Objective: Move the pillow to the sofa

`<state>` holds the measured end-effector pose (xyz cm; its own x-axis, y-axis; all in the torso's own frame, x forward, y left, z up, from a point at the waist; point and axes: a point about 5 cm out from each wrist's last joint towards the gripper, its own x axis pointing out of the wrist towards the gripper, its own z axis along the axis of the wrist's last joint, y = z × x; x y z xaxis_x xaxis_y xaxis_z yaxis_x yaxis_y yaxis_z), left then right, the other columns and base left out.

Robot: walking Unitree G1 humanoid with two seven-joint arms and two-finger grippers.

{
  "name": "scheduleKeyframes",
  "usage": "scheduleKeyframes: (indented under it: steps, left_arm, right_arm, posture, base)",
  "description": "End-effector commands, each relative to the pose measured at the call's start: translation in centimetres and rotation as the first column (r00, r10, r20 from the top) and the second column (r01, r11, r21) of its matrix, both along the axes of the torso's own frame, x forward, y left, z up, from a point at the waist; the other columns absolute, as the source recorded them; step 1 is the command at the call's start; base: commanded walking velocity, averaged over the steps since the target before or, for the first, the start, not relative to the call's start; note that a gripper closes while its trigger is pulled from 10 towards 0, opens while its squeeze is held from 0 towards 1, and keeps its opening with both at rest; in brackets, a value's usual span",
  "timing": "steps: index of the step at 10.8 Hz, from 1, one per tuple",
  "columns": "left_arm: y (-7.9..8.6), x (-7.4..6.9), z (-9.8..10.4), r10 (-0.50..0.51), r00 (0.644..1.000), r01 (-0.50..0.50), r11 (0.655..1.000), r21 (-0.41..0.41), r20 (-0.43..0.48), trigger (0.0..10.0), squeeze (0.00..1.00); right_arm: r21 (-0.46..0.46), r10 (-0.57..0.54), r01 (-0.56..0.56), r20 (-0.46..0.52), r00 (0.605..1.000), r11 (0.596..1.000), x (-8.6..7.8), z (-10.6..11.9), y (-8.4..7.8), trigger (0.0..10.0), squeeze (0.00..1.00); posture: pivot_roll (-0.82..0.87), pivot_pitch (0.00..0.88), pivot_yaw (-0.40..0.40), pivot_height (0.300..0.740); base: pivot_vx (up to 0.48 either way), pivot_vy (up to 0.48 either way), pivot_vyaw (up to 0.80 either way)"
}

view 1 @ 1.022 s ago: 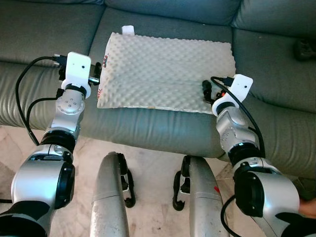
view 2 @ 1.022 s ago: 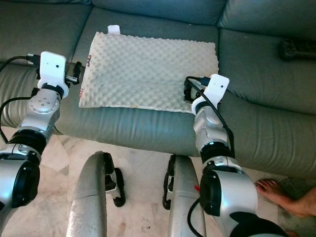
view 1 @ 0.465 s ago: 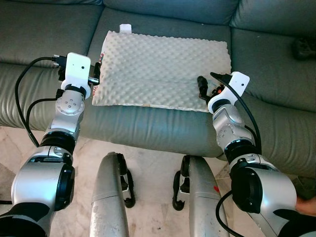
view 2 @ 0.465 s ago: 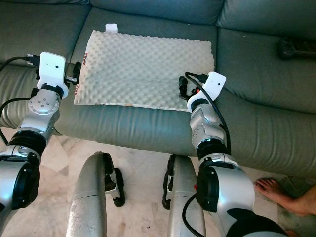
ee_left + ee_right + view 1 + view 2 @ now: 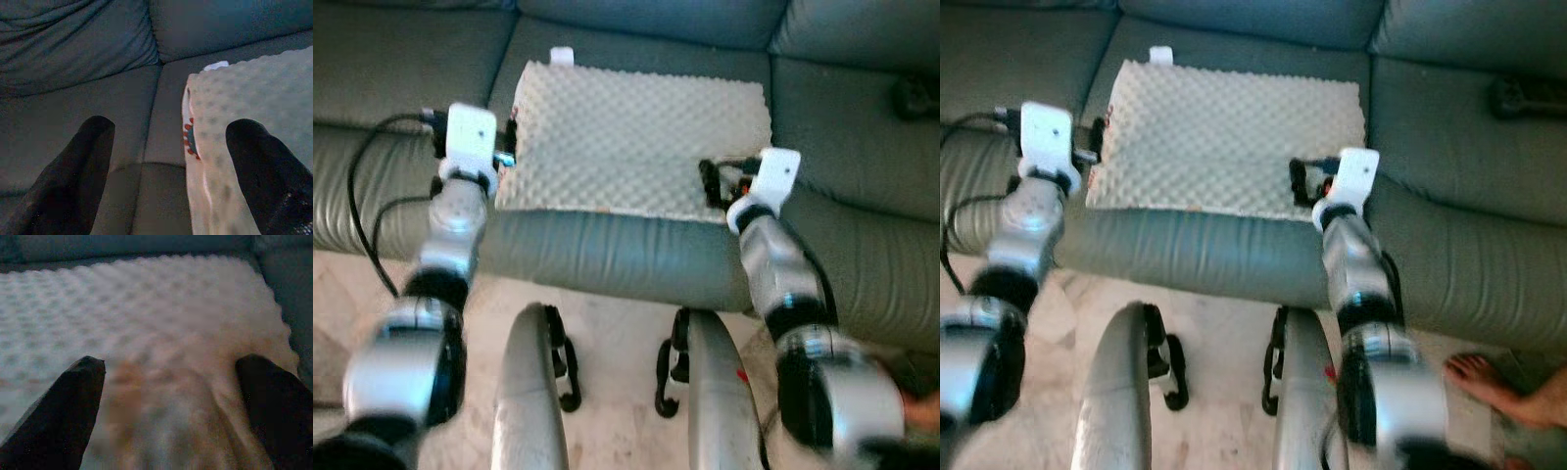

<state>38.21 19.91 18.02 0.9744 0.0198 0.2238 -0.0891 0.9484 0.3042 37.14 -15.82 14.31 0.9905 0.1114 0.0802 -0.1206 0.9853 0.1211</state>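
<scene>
Left wrist view is showing the left gripper (image 5: 166,161) with its two black fingers (image 5: 73,176) spread wide, gaping around the short end of the pillow (image 5: 244,122); one finger is hanging over bare sofa (image 5: 98,58) leather, the other is lying over the bumpy cover, and whether either is touching I cannot tell. Over at the right wrist, the right gripper (image 5: 171,411) is likewise standing wide apart, its fingers (image 5: 58,416) straddling the pillow's near corner without closing on it. From where the head is looking, the cream pillow (image 5: 636,137) is lying flat on the grey-green sofa (image 5: 401,69) seat at about 12 o'clock, the left gripper (image 5: 506,147) sitting at its 9 o'clock edge and the right gripper (image 5: 710,183) at its 4 o'clock corner. A person's bare foot (image 5: 1503,387) is resting on the floor (image 5: 1224,392) at 4 o'clock.
</scene>
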Motion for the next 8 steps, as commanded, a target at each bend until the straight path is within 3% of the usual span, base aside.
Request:
scheduleKeyframes:
  steps: [1,4,6,8]
  left_arm:
    - [0.2,-1.0,-1.2,-0.004,1.0,0.004,1.0,-0.008,-0.005,10.0,0.0]
    - [-0.3,-2.9,-3.0,-0.047,0.999,0.046,0.999,-0.022,-0.016,10.0,0.0]
    - [-1.0,-4.7,-3.3,-0.092,0.996,0.093,0.994,-0.061,0.007,10.0,0.0]
    - [-2.2,-6.8,-4.4,-0.163,0.987,0.162,0.981,-0.104,-0.002,10.0,0.0]
  right_arm:
    - [-0.029,0.015,-0.014,0.018,1.0,0.999,-1.1,-0.4,0.0,10.0,0.0]
    - [-0.083,-0.038,0.044,0.075,0.996,0.996,-4.4,-0.9,0.3,10.0,0.0]
    - [-0.11,-0.046,0.056,0.093,0.995,0.992,-7.8,-1.3,1.1,10.0,0.0]
    - [-0.134,-0.074,0.081,0.058,0.996,0.988,-9.7,-2.1,0.5,10.0,0.0]
  posture:
    - [-0.08,0.254,-0.031,0.616]
    - [-0.09,0.201,-0.033,0.616]
    - [-0.08,0.163,-0.029,0.616]
    - [-0.09,0.122,-0.023,0.616]
  base:
    - [0.0,0.0,0.0]
    - [0.0,0.0,0.0]
    - [0.0,0.0,0.0]
    - [0.0,0.0,0.0]
